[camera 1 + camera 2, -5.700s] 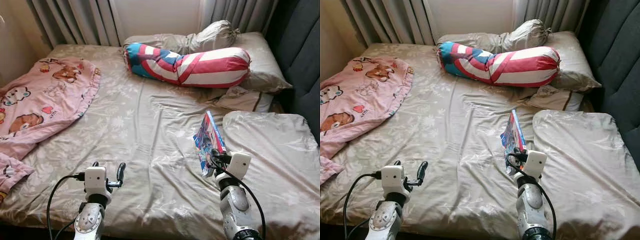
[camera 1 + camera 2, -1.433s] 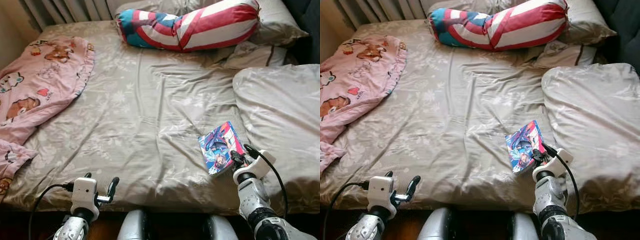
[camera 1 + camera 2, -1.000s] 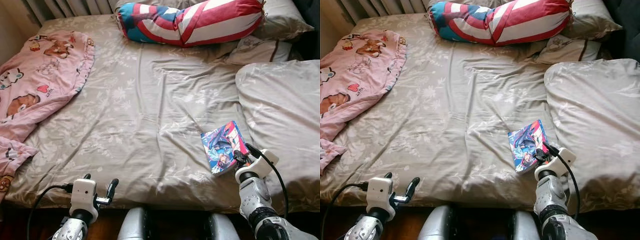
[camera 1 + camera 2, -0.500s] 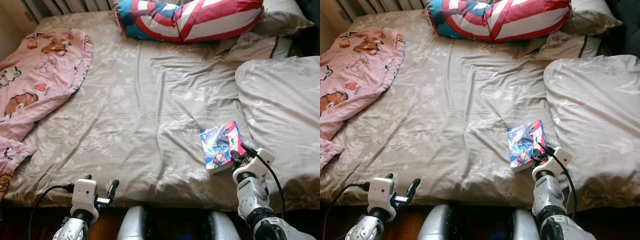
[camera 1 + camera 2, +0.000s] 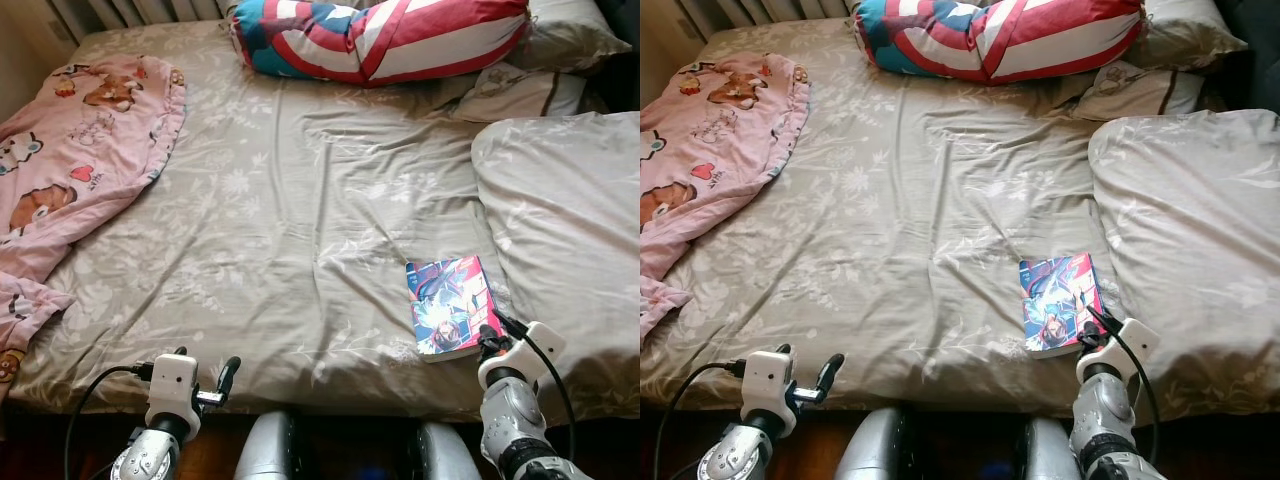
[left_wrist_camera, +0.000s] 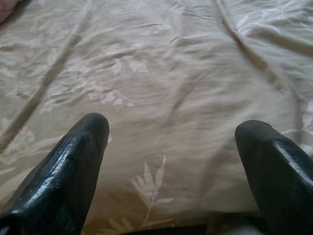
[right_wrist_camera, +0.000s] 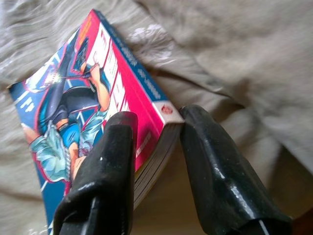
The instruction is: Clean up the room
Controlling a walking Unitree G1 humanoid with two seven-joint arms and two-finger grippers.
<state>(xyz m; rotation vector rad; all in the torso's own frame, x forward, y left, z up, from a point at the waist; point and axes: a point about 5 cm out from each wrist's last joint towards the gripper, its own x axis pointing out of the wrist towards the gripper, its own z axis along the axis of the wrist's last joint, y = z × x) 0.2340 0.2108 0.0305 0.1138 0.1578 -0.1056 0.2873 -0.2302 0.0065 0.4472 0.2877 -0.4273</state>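
Note:
A colourful comic book (image 5: 448,305) lies flat on the beige bed sheet (image 5: 300,200), near the bed's front edge and beside the big grey pillow. My right gripper (image 5: 487,338) is at the book's near right corner. In the right wrist view its two black fingers (image 7: 110,147) sit on either side of the book (image 7: 88,112), shut on that corner. My left gripper (image 5: 207,360) hovers at the front edge of the bed on the left, and its open fingers (image 6: 73,156) stand wide apart over bare sheet.
A pink cartoon blanket (image 5: 70,150) is crumpled over the left side of the bed. A red, white and blue bolster (image 5: 380,35) lies along the far side. A large grey pillow (image 5: 560,220) covers the right side, with a smaller pillow (image 5: 520,90) behind it.
The book, held on edge several seconds ago, has been lowered flat onto the sheet and drawn slightly toward the bed's front edge. The camera has tilted down. The left gripper has moved lower.

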